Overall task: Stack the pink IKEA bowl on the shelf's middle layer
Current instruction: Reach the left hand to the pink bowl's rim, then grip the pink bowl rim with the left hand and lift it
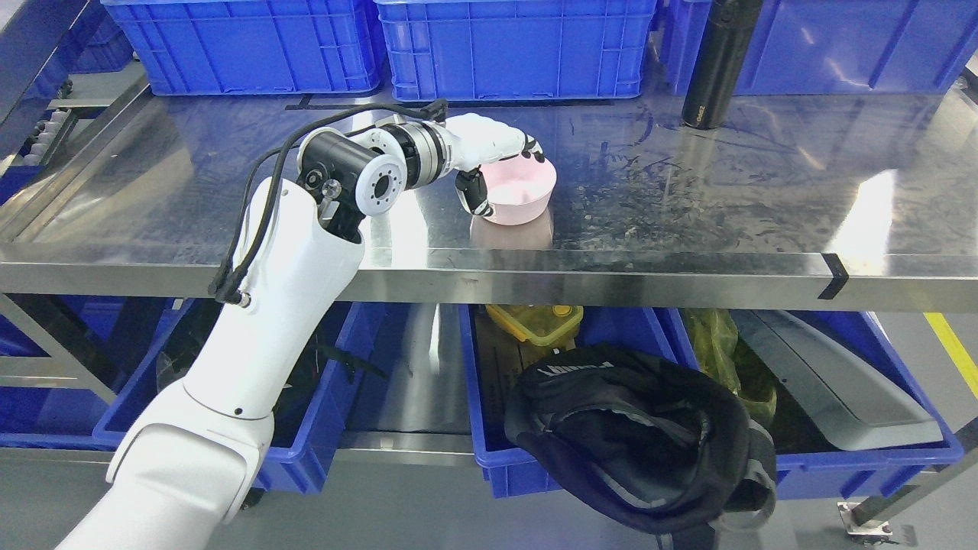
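Left hand is gripping the one pink bowl just above frame centre, fingers curling over its far rim and thumb pressing its near wall. Bowl is sitting on the steel bench. Three blue crates are lining the top edge, all cut off by the frame. One black cylinder is standing upper right, its top cropped. Contents of the lower blue bins are hard to identify.

Workshop or storeroom: steel shelving, blue plastic crates, yellow floor line.
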